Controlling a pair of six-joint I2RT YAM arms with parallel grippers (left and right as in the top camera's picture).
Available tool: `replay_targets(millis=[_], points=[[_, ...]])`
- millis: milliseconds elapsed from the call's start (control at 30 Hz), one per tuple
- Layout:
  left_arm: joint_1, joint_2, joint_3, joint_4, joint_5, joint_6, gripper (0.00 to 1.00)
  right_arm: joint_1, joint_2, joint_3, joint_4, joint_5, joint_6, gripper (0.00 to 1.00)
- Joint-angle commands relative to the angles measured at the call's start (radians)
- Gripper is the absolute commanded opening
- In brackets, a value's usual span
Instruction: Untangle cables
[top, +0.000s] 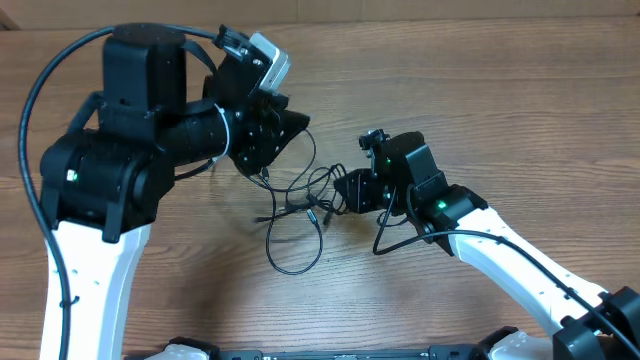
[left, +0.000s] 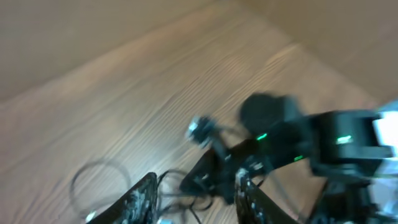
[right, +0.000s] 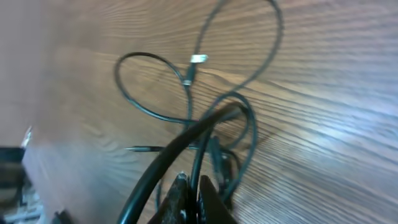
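Note:
Thin black cables lie tangled in loops on the wooden table between the two arms. In the right wrist view the loops spread ahead, one with a silver plug. My right gripper is shut on a cable strand; in the overhead view it sits at the tangle's right edge. My left gripper is open, its fingers high above the tangle; in the overhead view it hovers over the tangle's upper left.
The wooden table extends all round. The right arm's thicker black wire curls beside its wrist. The right arm fills the right of the left wrist view.

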Motion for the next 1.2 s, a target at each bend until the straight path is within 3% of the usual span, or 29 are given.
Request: replay_targets(millis=[0, 200, 433, 800, 1033, 1167], points=[[-0.006, 0.047, -0.010, -0.033, -0.137, 0.001, 0.42, 0.001, -0.038, 0.091, 0.019, -0.098, -0.043, 0.04], [-0.007, 0.140, -0.010, -0.080, -0.146, 0.001, 0.43, 0.001, -0.040, 0.140, 0.103, -0.305, -0.042, 0.04], [-0.007, 0.263, -0.010, -0.120, -0.147, 0.002, 0.40, -0.001, -0.040, 0.143, 0.162, -0.304, -0.039, 0.04], [-0.007, 0.364, -0.010, -0.218, -0.138, 0.001, 0.52, -0.096, -0.040, 0.143, 0.161, -0.271, -0.038, 0.04], [-0.009, 0.373, -0.013, -0.238, 0.035, 0.002, 0.61, -0.118, -0.040, 0.143, 0.165, -0.272, -0.035, 0.04], [-0.012, 0.373, -0.017, -0.239, 0.045, 0.002, 0.59, -0.118, -0.040, 0.143, 0.167, -0.272, -0.035, 0.04]])
